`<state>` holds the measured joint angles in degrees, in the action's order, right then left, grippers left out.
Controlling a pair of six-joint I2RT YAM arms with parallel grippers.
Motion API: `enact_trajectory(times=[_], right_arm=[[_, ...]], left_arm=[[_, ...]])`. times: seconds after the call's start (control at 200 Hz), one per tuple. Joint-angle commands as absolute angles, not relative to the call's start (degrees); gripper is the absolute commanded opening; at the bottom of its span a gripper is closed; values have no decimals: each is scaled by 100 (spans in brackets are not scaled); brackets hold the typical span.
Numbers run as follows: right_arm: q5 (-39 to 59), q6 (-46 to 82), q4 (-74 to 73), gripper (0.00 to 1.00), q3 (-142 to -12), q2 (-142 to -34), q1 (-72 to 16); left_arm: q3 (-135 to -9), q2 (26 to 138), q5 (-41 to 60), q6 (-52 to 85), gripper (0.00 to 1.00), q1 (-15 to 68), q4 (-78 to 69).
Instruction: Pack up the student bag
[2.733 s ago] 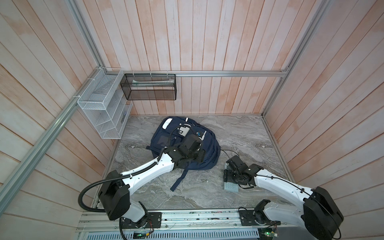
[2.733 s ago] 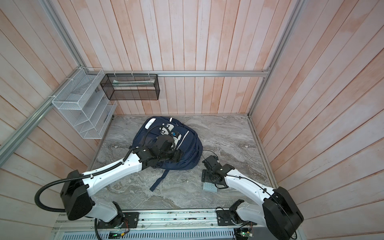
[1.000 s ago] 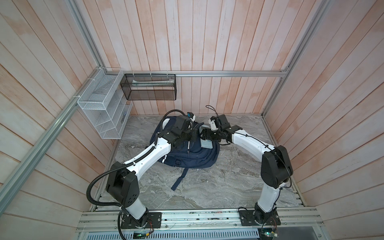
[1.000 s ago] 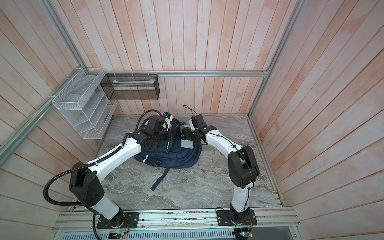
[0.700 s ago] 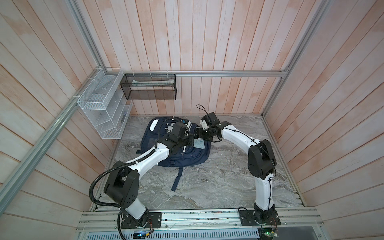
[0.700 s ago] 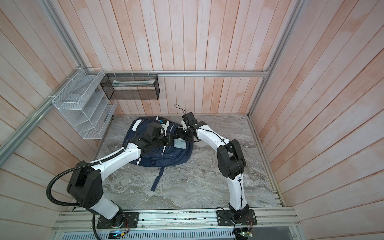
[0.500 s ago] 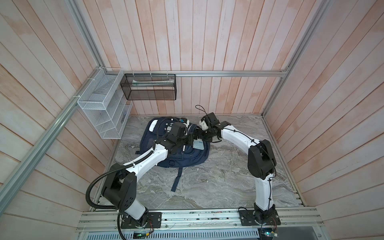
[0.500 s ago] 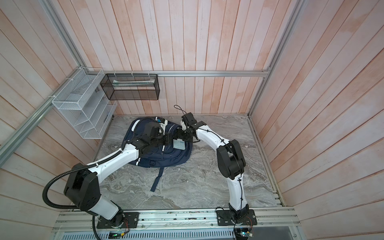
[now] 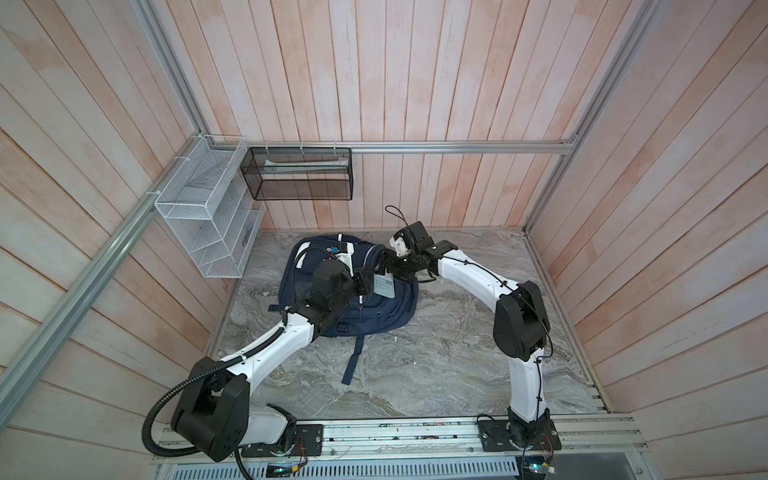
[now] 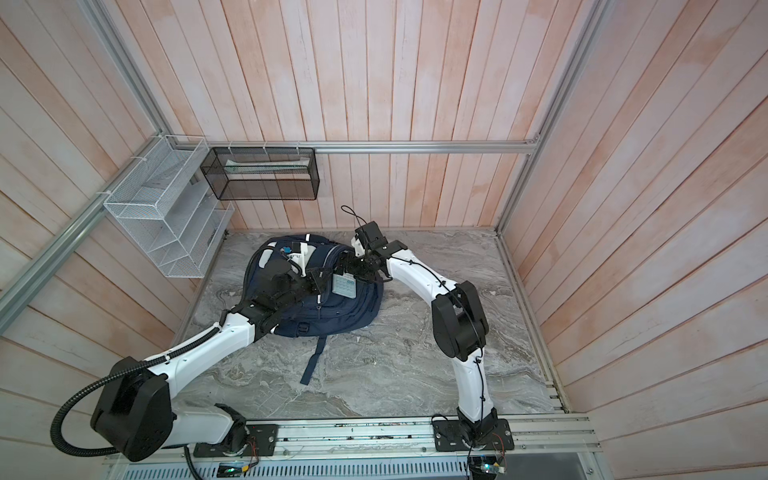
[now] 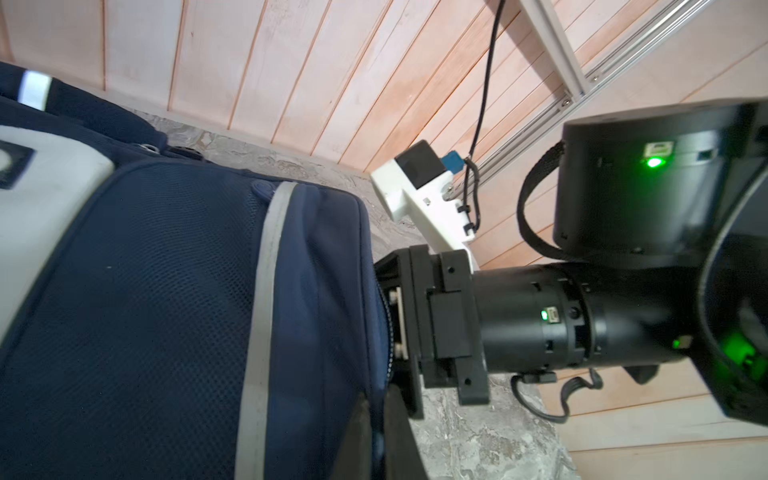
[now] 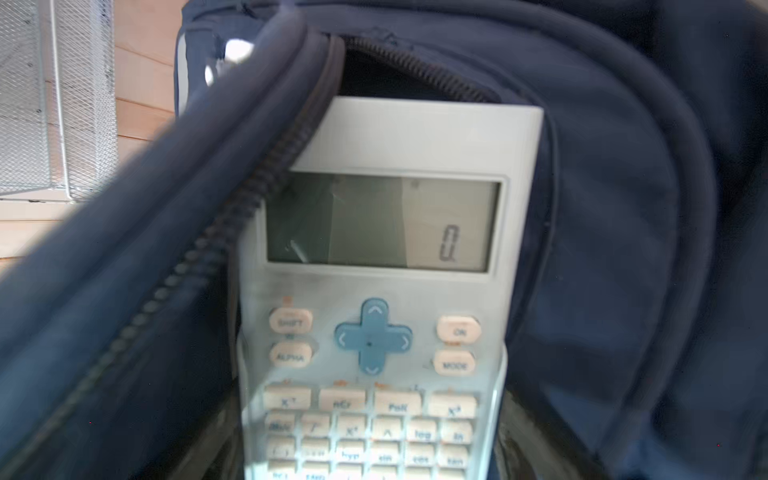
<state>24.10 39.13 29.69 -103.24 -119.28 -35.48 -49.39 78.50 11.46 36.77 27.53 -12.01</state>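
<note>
The student bag (image 9: 374,316) (image 10: 345,311), a navy backpack, lies flat at the back middle of the table. My left gripper (image 9: 365,287) (image 10: 318,286) (image 11: 376,440) is shut on the fabric edge of the student bag (image 11: 166,291) beside its zipper. My right gripper (image 9: 392,270) (image 10: 354,268) (image 12: 374,453) is shut on a pale grey calculator (image 9: 383,286) (image 10: 345,286) (image 12: 382,249), one finger on each long side. The calculator's top end sits at the unzipped mouth (image 12: 395,79) of the student bag (image 12: 623,249).
A white wire rack (image 9: 208,224) hangs on the left wall and a black mesh basket (image 9: 299,174) on the back wall. A loose bag strap (image 9: 353,361) trails toward the front. The right arm's wrist (image 11: 519,324) is close by the left gripper.
My right arm carried the calculator from the front of the table to the bag's mouth. Bag and both grippers then shifted left. Over the last half second both grippers moved a little.
</note>
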Motion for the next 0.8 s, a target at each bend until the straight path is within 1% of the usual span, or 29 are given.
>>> enact_trajectory(times=[0.0, 0.07, 0.23, 0.325, 0.4, 0.48, 0.545, 0.61, 0.68, 0.795], right_arm=[[2502, 4007, 2551, 82, -10492, -12023, -3655], [2402, 4017, 2504, 87, -10387, -11899, -3657], [2449, 3937, 2538, 92, -10281, -11800, -3629], [2690, 3977, 2374, 92, -10135, -11779, -3596], [2657, 3990, 2305, 92, -10042, -11695, -3599], [2612, 4033, 2027, 87, -9700, -11419, -3589], [2608, 4034, 1831, 77, -9357, -11163, -3531], [2717, 4078, 1642, 74, -8927, -10948, -3405], [2871, 4104, 1438, 63, -8642, -10840, -3277], [2959, 4059, 1376, 42, -8461, -10811, -3240]], left_arm=[[-4802, 7883, 1846, 4157, 0, 2821, -2355], [-4691, 7867, 1679, 4175, 0, 2817, -2347], [-4687, 7742, 1539, 4091, 0, 2813, -2172], [-4687, 7664, 1503, 4069, 0, 2807, -2105], [-4711, 7646, 1494, 4043, 0, 2795, -2032], [-4720, 7679, 1502, 4043, 0, 2795, -2016], [-4720, 7726, 1564, 4050, 0, 2793, -2003], [-4720, 7756, 1638, 4077, 0, 2793, -2014], [-4736, 7779, 1719, 4087, 0, 2795, -2013], [-4764, 7771, 1729, 4057, 0, 2802, -1965]])
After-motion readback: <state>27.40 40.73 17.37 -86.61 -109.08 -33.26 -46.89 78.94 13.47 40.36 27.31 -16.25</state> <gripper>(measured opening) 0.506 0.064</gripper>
